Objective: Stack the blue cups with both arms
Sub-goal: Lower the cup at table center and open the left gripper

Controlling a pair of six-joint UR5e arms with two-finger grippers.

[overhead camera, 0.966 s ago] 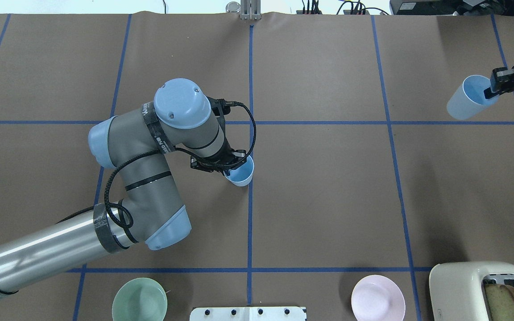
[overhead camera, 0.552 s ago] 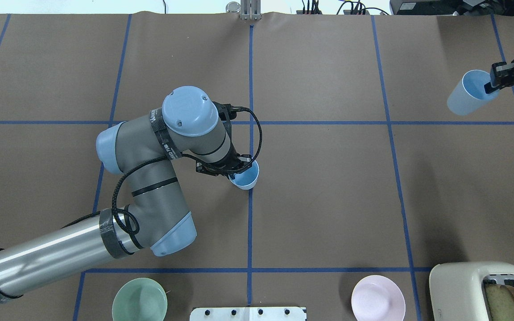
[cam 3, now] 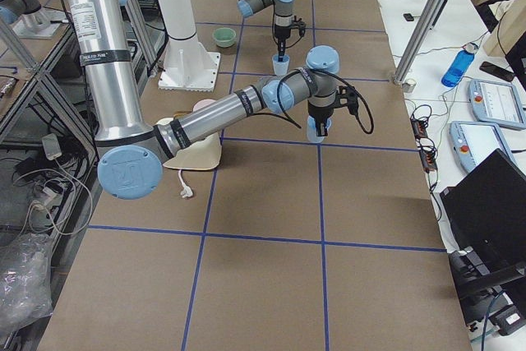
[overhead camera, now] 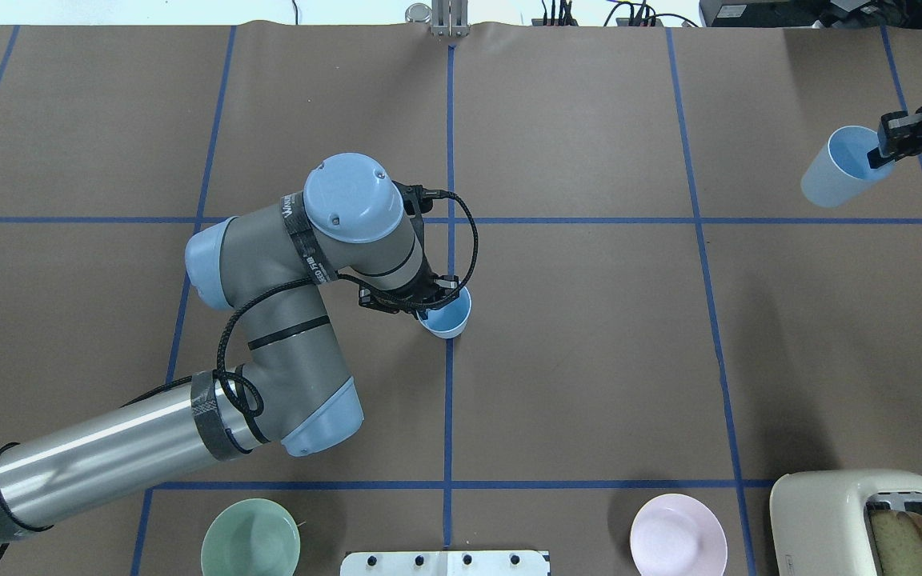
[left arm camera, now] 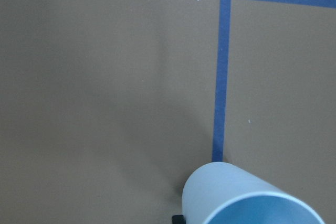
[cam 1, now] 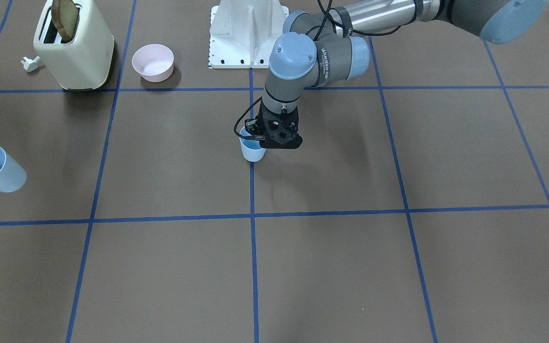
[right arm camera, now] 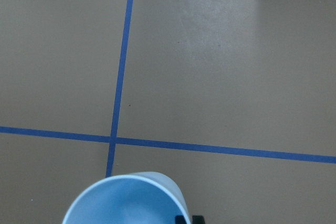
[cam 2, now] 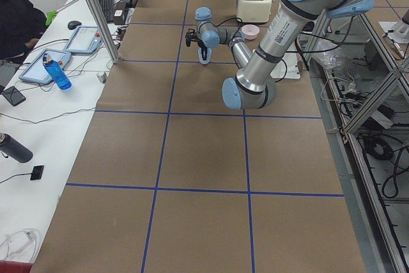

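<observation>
Grips the rim of an empty cup (overhead camera: 449, 320) with the left gripper (overhead camera: 426, 312) at the middle of the table (overhead camera: 589, 360). Grips the rim of the other cup (overhead camera: 833, 176), empty too, with the right gripper (overhead camera: 875, 158) by the far right corner. Shows an empty green bowl (overhead camera: 250, 538) and pink bowl (overhead camera: 678, 534) at the near edge, bread (overhead camera: 905, 540) in the toaster (overhead camera: 821, 512).

Elbow folded, the left hand (overhead camera: 426, 310) points down pinching a blue cup (overhead camera: 450, 321); the right hand (overhead camera: 879, 154) pinches the other cup (overhead camera: 831, 181).
</observation>
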